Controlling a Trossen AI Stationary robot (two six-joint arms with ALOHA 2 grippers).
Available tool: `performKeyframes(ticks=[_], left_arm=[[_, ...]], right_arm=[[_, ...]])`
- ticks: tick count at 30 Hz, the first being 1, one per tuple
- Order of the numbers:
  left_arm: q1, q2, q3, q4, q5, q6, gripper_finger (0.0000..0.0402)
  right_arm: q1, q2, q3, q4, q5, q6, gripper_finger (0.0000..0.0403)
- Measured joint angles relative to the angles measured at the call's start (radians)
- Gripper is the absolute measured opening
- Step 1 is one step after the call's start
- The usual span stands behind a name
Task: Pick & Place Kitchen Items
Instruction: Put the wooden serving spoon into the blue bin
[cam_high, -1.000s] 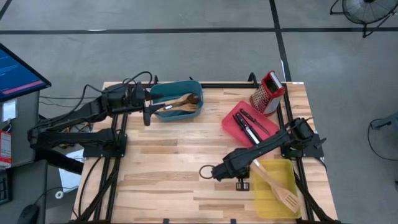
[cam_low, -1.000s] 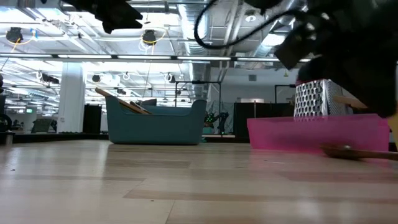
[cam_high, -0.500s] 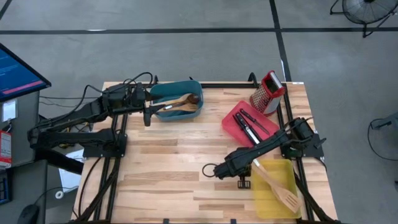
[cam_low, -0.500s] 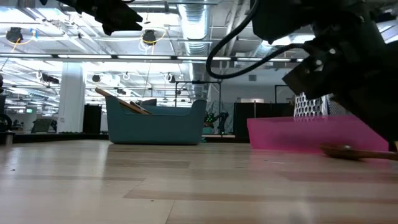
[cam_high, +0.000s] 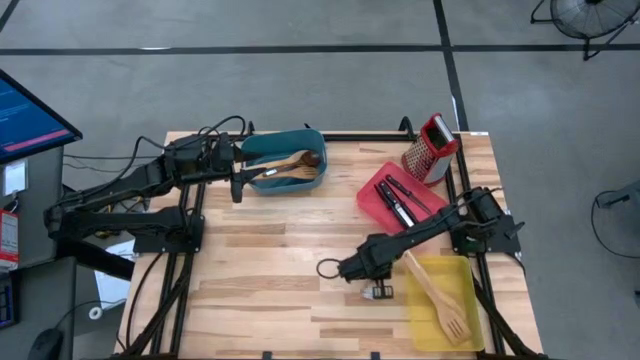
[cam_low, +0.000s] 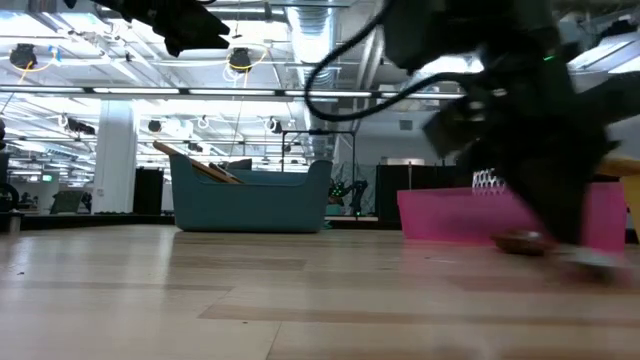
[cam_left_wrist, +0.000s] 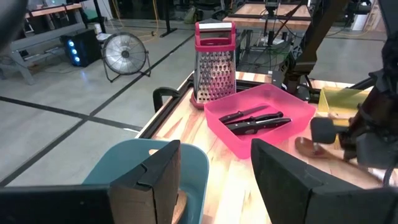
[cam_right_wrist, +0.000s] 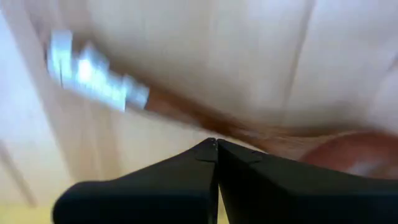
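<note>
The wooden table (cam_high: 270, 270) lay below; the right gripper (cam_high: 378, 293), fingers pressed together on nothing, hung beside the yellow bin (cam_high: 445, 320), while the left gripper (cam_high: 236, 186) gaped, empty, beside the teal bin (cam_high: 262, 148)

I'm looking at a grey floor (cam_high: 300, 90) crossed by dark lines, a fan (cam_high: 585, 15) in the corner, a monitor (cam_high: 30, 115) beside the desk (cam_high: 270, 270), and ceiling strip lights (cam_low: 150, 92) glowing.
</note>
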Motion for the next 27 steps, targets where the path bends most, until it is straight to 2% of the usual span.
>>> performKeyframes(ticks=[7, 12, 14, 18, 21, 24, 27], left_arm=[[0.0, 0.0, 0.0, 0.003, 0.0, 0.0, 0.0176], [0.0, 0.0, 0.0, 0.003, -0.007, 0.0, 0.0176], [0.0, 0.0, 0.0, 0.003, -0.008, 0.0, 0.0176], [-0.001, 0.0, -0.003, -0.001, -0.008, -0.002, 0.0176], [-0.001, 0.0, -0.025, -0.002, -0.01, -0.008, 0.0176], [-0.001, 0.0, -0.051, -0.002, -0.011, -0.025, 0.0176], [-0.001, 0.0, -0.069, -0.004, -0.011, -0.027, 0.0176]], right_arm=[[-0.062, 0.001, 0.015, 0.143, 0.154, -0.227, 0.0], [-0.136, 0.001, 0.092, 0.238, 0.277, -0.396, 0.0004], [-0.166, 0.0, 0.148, 0.238, 0.291, -0.427, 0.0008], [-0.206, -0.011, 0.233, 0.216, 0.278, -0.403, 0.0015], [-0.224, -0.024, 0.238, 0.187, 0.275, -0.317, 0.0029], [-0.236, -0.024, 0.211, 0.164, 0.271, -0.235, 0.0059], [-0.246, -0.017, 0.176, 0.185, 0.255, -0.223, 0.0106]])
